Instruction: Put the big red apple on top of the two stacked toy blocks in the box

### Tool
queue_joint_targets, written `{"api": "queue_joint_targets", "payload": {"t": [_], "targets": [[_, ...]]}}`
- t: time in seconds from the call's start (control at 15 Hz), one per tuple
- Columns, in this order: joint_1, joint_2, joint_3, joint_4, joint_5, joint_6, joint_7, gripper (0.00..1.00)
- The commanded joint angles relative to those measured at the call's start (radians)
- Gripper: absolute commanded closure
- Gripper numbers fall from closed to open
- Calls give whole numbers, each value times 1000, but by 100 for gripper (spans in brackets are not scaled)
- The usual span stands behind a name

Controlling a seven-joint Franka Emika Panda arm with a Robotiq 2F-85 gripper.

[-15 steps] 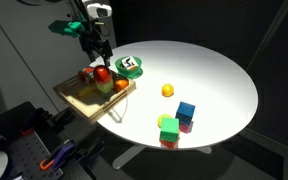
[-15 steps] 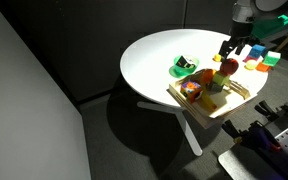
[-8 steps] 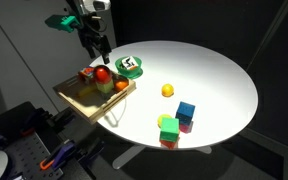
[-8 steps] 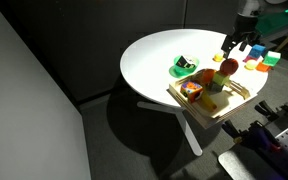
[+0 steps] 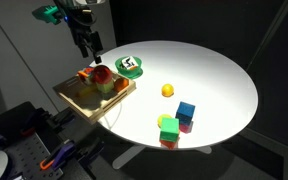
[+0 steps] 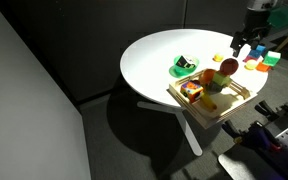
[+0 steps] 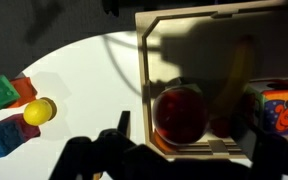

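The big red apple (image 5: 102, 72) sits in the box (image 5: 76, 100) at its far end. It rests on the two stacked toy blocks, of which only a greenish sliver (image 7: 167, 143) shows under it in the wrist view. The apple (image 6: 228, 67) stands free in the box (image 6: 212, 106). My gripper (image 5: 91, 46) hangs open and empty above the apple and apart from it. It also shows in an exterior view (image 6: 242, 49). In the wrist view the apple (image 7: 181, 112) lies straight below my dark gripper (image 7: 184, 160).
A green-and-white dish (image 5: 131, 66) stands beside the box. A yellow ball (image 5: 167, 90), a blue cube (image 5: 186, 111) and a yellow-green cube on a red one (image 5: 168, 127) lie on the round white table (image 5: 214, 75). A colourful block (image 7: 279, 108) and other items sit in the box.
My gripper has risen up and away from the apple. The apple has stayed in place on the stack.
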Motion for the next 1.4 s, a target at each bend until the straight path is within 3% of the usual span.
{"api": "queue_joint_targets", "payload": {"t": [0.0,0.4,0.8,1.33], "targets": [[-8,-109,0,-35,9,-107,-5,0],[-8,-225,-8,-33,40,-257,-18,0],[-12,-349,-16,-39,53,-298,-15,0],[-6,-478,-18,-68,75,-259,-27,0]]}}
